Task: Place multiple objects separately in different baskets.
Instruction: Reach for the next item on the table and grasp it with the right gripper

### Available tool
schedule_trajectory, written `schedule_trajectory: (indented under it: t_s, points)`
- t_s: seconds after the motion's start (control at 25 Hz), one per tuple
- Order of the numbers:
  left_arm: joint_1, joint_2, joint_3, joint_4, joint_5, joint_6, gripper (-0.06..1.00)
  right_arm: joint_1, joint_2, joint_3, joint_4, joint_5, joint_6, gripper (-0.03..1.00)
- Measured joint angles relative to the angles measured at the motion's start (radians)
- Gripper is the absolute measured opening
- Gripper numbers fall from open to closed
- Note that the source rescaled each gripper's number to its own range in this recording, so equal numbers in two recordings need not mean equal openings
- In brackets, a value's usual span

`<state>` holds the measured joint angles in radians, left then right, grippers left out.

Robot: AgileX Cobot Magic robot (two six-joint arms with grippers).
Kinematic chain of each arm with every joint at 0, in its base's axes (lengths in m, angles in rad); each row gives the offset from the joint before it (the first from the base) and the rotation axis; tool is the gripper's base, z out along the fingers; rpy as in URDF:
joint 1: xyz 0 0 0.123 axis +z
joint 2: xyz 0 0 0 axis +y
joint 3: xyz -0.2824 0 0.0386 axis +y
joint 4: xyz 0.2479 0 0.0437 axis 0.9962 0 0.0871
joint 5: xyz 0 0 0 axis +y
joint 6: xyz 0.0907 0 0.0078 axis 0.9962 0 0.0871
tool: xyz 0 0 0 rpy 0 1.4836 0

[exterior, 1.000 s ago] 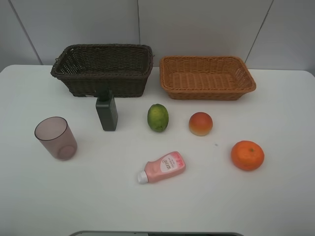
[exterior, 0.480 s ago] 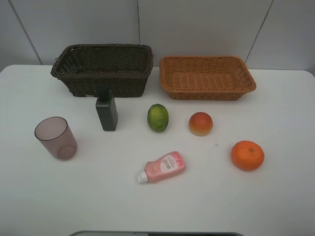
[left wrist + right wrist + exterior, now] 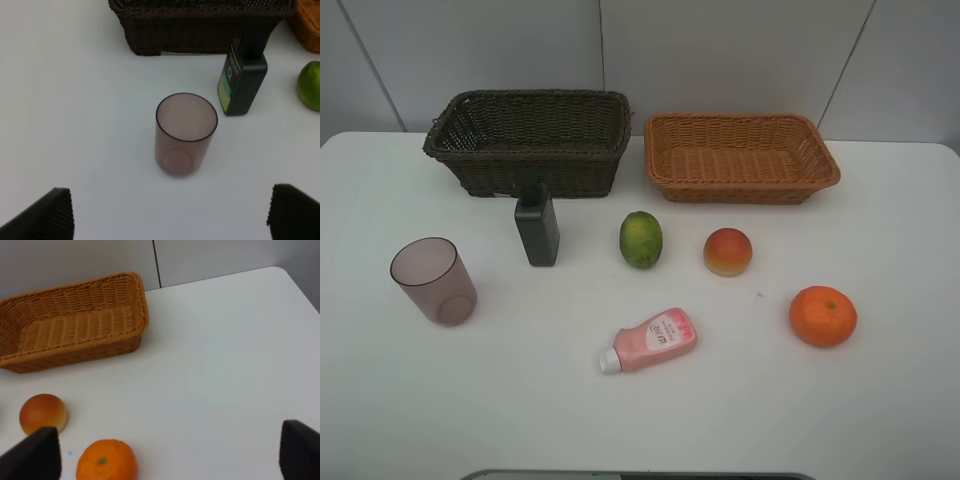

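Observation:
On the white table stand a dark brown basket at the back left and an orange-tan basket at the back right, both empty. In front lie a dark green bottle, a lime, a peach-like fruit, an orange, a pink squeeze bottle on its side and an upright mauve cup. My left gripper is open above the table, short of the cup. My right gripper is open near the orange. Neither arm shows in the exterior view.
The table's front edge runs along the bottom of the exterior view. A grey panelled wall stands behind the baskets. The right wrist view shows the table's far right corner.

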<state>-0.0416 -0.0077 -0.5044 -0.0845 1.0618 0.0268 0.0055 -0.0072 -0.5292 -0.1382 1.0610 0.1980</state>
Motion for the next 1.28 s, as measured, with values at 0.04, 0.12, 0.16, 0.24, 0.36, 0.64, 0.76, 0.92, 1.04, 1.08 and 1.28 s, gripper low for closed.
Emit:
schedule_trajectory:
  t_s: [0.04,0.12,0.16,0.24,0.36,0.64,0.76,0.92,1.04,1.08,1.28]
  points:
    - [0.0,0.0,0.0,0.0,0.0,0.0,1.0,0.0,0.0,0.0,0.0,0.0,0.0,0.92]
    - [0.0,0.0,0.0,0.0,0.0,0.0,1.0,0.0,0.0,0.0,0.0,0.0,0.0,0.92]
    - [0.0,0.0,0.0,0.0,0.0,0.0,1.0,0.0,0.0,0.0,0.0,0.0,0.0,0.92]
    - [0.0,0.0,0.0,0.0,0.0,0.0,1.0,0.0,0.001,0.0,0.0,0.0,0.0,0.92]
    - [0.0,0.0,0.0,0.0,0.0,0.0,1.0,0.0,0.055,0.0,0.0,0.0,0.0,0.92]
    - [0.0,0.0,0.0,0.0,0.0,0.0,1.0,0.0,0.414,-0.081,0.0,-0.015,0.0,0.92]
    - [0.0,0.0,0.0,0.0,0.0,0.0,1.0,0.001,0.62,-0.13,0.0,-0.099,0.0,0.92]
    - [0.0,0.0,0.0,0.0,0.0,0.0,1.0,0.059,0.86,-0.206,0.014,-0.171,0.0,0.92]
    - [0.0,0.0,0.0,0.0,0.0,0.0,1.0,0.167,1.018,-0.264,0.031,-0.19,0.0,0.92]
    - [0.0,0.0,0.0,0.0,0.0,0.0,1.0,0.195,1.054,-0.283,0.036,-0.195,0.0,0.92]
    - [0.0,0.0,0.0,0.0,0.0,0.0,1.0,0.305,1.246,-0.365,0.057,-0.237,0.0,0.92]
